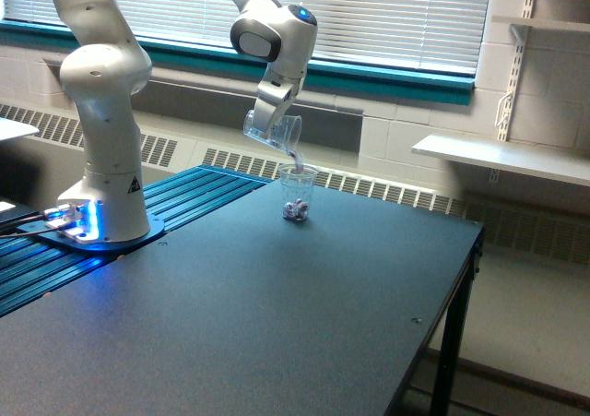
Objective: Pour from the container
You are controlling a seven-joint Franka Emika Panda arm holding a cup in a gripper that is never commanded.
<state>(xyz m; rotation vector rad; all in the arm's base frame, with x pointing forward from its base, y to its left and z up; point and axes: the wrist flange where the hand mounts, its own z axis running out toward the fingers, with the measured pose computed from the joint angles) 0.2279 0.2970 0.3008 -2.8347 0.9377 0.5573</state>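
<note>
My gripper (pixel 267 112) is shut on the container (pixel 276 131), a clear plastic cup with a wide flared rim. It hangs tilted well over, rim down toward the exterior view's right. Small mixed-colour bits (pixel 297 161) stream from its rim. Just below stands the smaller clear graduated cup (pixel 296 194), upright on the dark table (pixel 277 314), with a small heap of bits in its bottom. The container's rim sits above that cup's mouth, a little apart from it.
The arm's white base (pixel 101 195) stands on a blue ribbed plate (pixel 175 204) at the exterior view's left. The table's edge runs down the right side. A wall shelf (pixel 502 158) and radiator lie beyond.
</note>
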